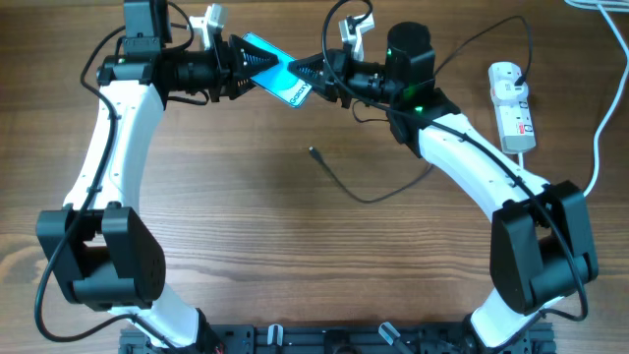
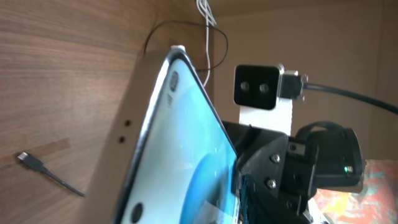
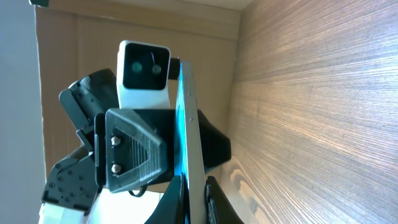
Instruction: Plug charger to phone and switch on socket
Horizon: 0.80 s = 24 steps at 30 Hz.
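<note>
- You have one phone (image 1: 277, 71), one charger (image 1: 368, 200), one socket (image 1: 511, 106) and two grippers in view.
- The phone is held off the table, well left of the socket.
- Your left gripper (image 1: 254, 61) is closing on the phone's far end from the socket; your right gripper (image 1: 307, 77) is clamped on the nearer end.
- The charger's connector tip (image 1: 313, 150) lies loose on the table left of the socket, apart from the phone.
- White text on the phone's socket-side end reads "Galaxy".

Glossy phone (image 1: 275, 69) face; matt wood-grain table (image 1: 246, 216); white plastic socket (image 1: 513, 108)
</note>
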### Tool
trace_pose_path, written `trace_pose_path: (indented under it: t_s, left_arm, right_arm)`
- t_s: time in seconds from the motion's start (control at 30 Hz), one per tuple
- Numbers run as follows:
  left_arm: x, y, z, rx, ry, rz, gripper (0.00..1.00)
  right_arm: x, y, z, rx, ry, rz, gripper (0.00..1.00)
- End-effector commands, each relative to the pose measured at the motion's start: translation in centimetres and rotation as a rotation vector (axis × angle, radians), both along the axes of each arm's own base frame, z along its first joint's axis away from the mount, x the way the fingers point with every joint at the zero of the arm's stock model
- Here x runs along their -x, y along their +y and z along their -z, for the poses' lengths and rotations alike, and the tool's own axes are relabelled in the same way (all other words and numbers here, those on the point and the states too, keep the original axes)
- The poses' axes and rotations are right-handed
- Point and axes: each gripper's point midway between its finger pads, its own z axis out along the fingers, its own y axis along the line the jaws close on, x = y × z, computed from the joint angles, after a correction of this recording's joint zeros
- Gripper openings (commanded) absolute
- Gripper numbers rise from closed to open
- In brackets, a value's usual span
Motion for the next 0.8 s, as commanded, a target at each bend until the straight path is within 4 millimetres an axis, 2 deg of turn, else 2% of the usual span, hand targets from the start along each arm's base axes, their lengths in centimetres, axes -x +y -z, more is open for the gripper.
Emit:
trace_pose_path:
  t_s: [0.0,0.13,0.43,0.5,0.57,0.7,0.73,0.77]
  left_arm:
    - [0.5,-1.5,-3.3,0.065,-0.119,0.082,0.39]
    - [-0.1,-1.6,-4.0,0.087,-0.108,0.059,0.25]
    - [-0.2,-1.6,-4.4,0.11,-0.088,0.055,0.24]
    - [0.2,-1.8,-4.7,0.132,-0.086,0.079,0.2]
    - [0.4,-1.9,-4.9,0.146,-0.078,0.09,0.04]
    - [0.5,-1.9,-5.0,0.154,-0.064,0.092,0.04]
    - [0.5,-1.9,-5.0,0.154,-0.063,0.092,0.04]
    - [0.5,-1.9,-5.0,0.154,-0.064,0.091,0.04]
  right_arm:
    - [4.2,3.7,2.5,0.033,0.048,-0.151,0.04]
    - [4.6,3.8,3.2,0.056,0.064,-0.161,0.04]
    - [5.7,4.9,3.2,0.061,0.038,-0.194,0.04]
    - [5.7,4.9,3.4,0.066,0.042,-0.195,0.04]
    - [5.6,4.8,3.5,0.073,0.031,-0.19,0.04]
    - [5.5,4.8,3.5,0.076,0.021,-0.188,0.04]
    - [5.6,4.8,3.5,0.08,0.0,-0.194,0.14]
    - [5.6,4.8,3.5,0.081,-0.021,-0.202,0.36]
